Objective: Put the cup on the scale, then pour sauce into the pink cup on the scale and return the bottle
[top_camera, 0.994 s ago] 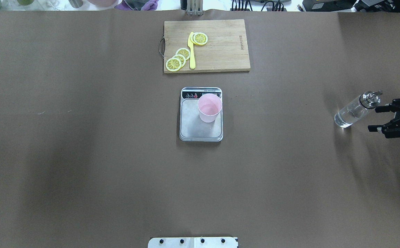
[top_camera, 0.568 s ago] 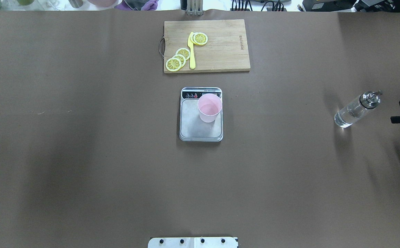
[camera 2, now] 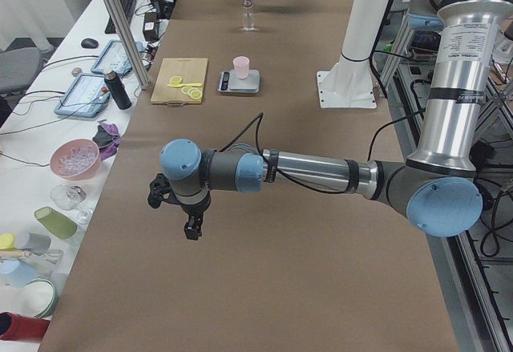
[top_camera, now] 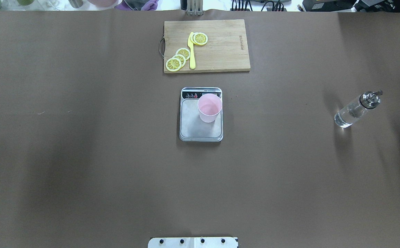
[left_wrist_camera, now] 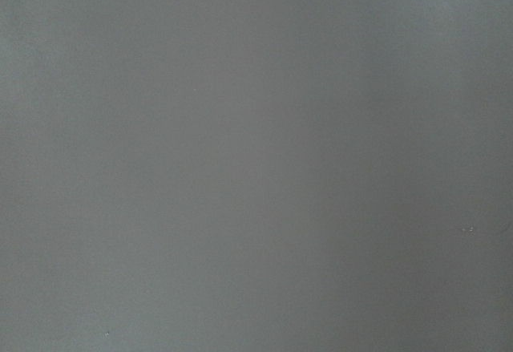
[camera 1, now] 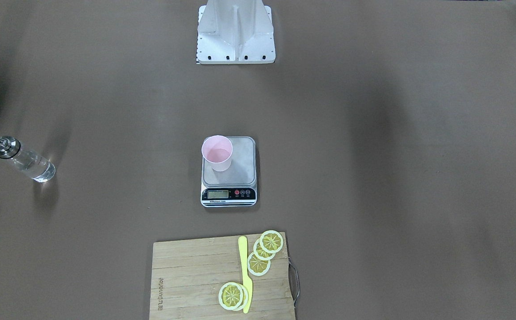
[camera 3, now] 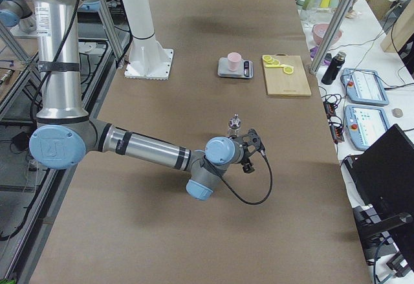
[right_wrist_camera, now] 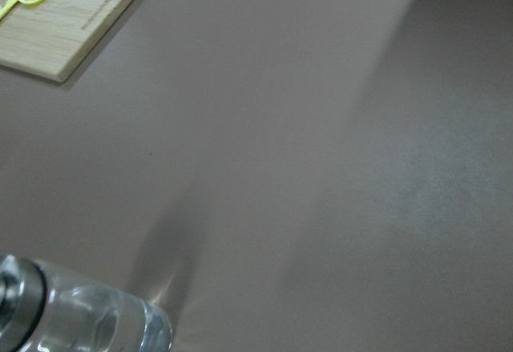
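The pink cup [top_camera: 209, 108] stands upright on the far right part of the scale [top_camera: 194, 125]; it also shows in the front view [camera 1: 217, 153]. The glass bottle [top_camera: 353, 112] with its metal spout stands by itself on the table at the right, with clear sauce inside; it also shows in the right wrist view [right_wrist_camera: 80, 320]. My right gripper [camera 3: 251, 149] is just beside the bottle [camera 3: 234, 127], apart from it; only a black tip shows at the overhead view's edge, but it is open. My left gripper [camera 2: 171, 217] hangs over bare table far to the left; I cannot tell its state.
A wooden cutting board [top_camera: 220, 51] with lemon slices and a yellow knife [top_camera: 192, 51] lies beyond the scale. The robot's base plate [top_camera: 193, 242] is at the near edge. Brown paper covers the table.
My right gripper, open beside the bottle a second ago, has drawn back to the right, almost out of the overhead view. The bottle, cup and scale have not moved.
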`<state>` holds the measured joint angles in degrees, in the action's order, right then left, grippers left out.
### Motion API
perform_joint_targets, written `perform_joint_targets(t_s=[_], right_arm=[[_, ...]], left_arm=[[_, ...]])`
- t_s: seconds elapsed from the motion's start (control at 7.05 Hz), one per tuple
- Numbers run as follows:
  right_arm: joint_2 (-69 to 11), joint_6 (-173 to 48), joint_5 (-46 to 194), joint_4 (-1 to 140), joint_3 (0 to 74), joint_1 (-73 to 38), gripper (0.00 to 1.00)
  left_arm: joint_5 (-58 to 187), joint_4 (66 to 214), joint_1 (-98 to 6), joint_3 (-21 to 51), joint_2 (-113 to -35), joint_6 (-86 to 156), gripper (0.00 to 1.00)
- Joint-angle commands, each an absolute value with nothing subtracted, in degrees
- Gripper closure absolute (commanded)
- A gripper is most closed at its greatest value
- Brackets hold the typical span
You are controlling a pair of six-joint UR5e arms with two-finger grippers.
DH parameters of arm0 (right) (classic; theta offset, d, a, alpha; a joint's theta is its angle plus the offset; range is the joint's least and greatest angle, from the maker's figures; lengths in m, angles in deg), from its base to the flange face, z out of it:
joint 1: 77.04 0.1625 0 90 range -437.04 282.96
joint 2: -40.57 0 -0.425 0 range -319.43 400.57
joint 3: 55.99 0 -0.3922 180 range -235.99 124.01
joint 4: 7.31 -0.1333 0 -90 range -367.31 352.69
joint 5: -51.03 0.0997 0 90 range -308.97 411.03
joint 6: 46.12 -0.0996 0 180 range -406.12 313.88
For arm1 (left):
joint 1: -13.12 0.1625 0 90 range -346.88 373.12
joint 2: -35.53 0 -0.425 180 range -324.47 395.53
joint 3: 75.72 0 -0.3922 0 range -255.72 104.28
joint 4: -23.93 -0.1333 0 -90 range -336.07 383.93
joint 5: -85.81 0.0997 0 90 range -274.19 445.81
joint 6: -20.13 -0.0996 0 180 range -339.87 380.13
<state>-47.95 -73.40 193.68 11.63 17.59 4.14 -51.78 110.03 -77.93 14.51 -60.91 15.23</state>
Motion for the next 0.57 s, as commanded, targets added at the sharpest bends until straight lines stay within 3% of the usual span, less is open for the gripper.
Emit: perform_joint_targets(t_s=[0.0, 0.43], right_arm=[[-44.08, -73.37, 190.72, 31.00, 19.49, 7.06, 0.00], [-41.87, -72.93, 186.66, 55.73, 26.44, 7.60, 0.00]], left_arm=[[-51.82, 110.06, -77.93, 14.54, -61.24, 15.12, 0.03], [-52.35, 109.88, -77.93, 14.89, -61.33, 15.38, 0.03]])
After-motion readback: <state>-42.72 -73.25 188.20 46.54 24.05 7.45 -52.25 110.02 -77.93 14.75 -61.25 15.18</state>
